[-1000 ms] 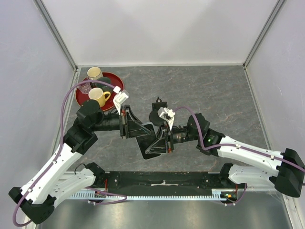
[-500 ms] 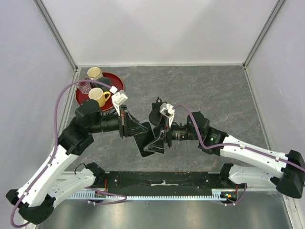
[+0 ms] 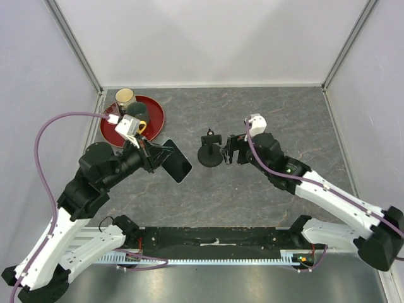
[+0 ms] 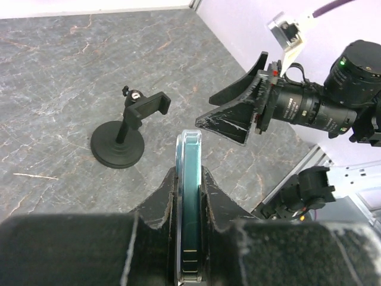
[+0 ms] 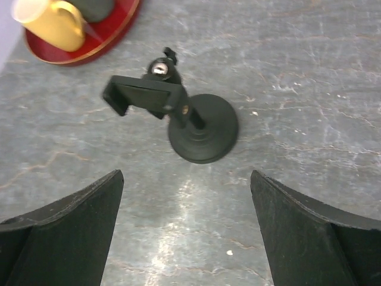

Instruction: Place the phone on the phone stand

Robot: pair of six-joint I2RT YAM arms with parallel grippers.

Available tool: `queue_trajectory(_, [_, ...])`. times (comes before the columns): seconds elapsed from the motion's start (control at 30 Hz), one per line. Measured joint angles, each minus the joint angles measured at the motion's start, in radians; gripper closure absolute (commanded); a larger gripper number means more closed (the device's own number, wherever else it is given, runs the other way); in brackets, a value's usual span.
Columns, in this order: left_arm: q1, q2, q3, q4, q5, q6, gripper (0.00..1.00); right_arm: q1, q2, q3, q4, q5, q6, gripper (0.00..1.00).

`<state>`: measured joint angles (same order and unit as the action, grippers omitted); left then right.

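While both arms hover over the grey marbled tabletop, placement nears.
The left gripper pinches the thin glossy black phone edge-up for slotting; the right gripper, jaws wide, faces the small black disc-based phone stand nearby, likely to steady it.

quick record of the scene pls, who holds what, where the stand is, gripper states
phone: clamped between the fingers of the left gripper, to the left of the stand
left gripper: shut on the phone
phone stand: upright on the table, clamp bracket empty
right gripper: open, just right of the stand, not touching it
red tray: far left corner, mugs on it
task state: phone not yet on the stand
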<state>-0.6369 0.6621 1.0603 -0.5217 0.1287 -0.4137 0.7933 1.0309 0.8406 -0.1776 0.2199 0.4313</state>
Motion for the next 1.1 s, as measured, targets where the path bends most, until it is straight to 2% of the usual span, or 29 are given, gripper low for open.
queue_trajectory(0.03, [0.000,0.013,0.001,0.002,-0.005,0.006,0.98,-0.008,0.035,0.014,-0.008,0.015,-0.016,0.14])
queue_trajectory(0.07, [0.000,0.026,0.002,0.005,-0.008,0.011,0.98,-0.013,0.063,0.025,-0.013,0.022,-0.027,0.24])
queue_trajectory(0.17, [0.000,0.079,0.003,0.025,-0.023,0.022,0.98,-0.021,0.148,0.060,-0.014,0.029,-0.084,0.40])
queue_trajectory(0.43, [0.000,0.168,0.003,0.079,-0.057,0.037,0.98,-0.025,0.283,0.120,0.033,0.018,-0.176,0.44])
queue_trajectory(0.6, [0.000,0.167,0.003,0.105,-0.046,0.067,0.98,-0.025,0.315,0.123,0.077,0.013,-0.196,0.57])
queue_trajectory(0.7, [0.000,0.164,0.003,0.118,-0.039,0.088,0.98,-0.026,0.330,0.123,0.101,0.010,-0.203,0.69])
queue_trajectory(0.87, [0.000,0.165,0.003,0.163,-0.010,0.101,0.98,-0.035,0.338,0.123,0.131,-0.008,-0.229,0.72])
queue_trajectory(1.07, [0.001,0.198,-0.005,0.226,0.032,0.101,0.98,-0.063,0.341,0.123,0.148,-0.068,-0.296,1.00])
queue_trajectory(1.1, [0.001,0.205,-0.008,0.239,0.041,0.101,0.98,-0.074,0.341,0.123,0.149,-0.087,-0.312,1.00])
